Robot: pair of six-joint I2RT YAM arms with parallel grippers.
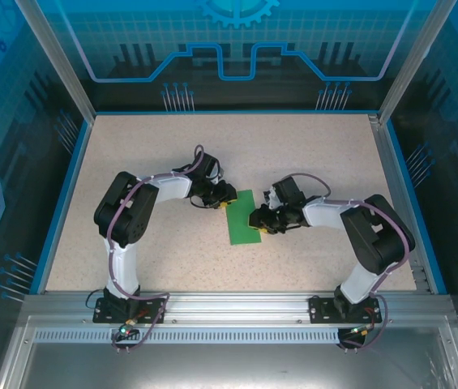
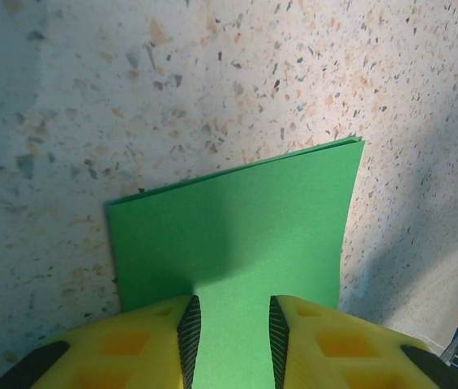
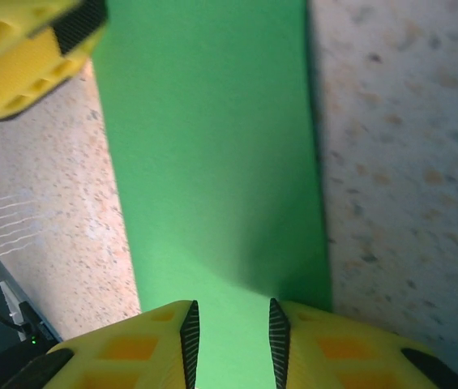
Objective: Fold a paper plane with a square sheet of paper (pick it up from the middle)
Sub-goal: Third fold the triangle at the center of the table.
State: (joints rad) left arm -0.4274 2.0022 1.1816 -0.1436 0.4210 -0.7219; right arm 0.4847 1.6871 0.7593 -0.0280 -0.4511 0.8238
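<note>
Each arm pairs bulky black joint housings with white links: the left arm (image 1: 123, 219) sits toward eight o'clock in the overhead view, the right arm (image 1: 370, 235) toward four. A purplish-grey cable (image 1: 195, 154) loops along each arm's shell. Black base plates (image 1: 127, 306) are bolted to an aluminium rail (image 1: 229, 301) at six o'clock, with small wires and connectors hanging beneath. Both wrists end in black blocks. The left jaws and the right jaws are bright yellow moulded plastic with hollow recesses, faced by black ribbed pads (image 2: 189, 336).
</note>
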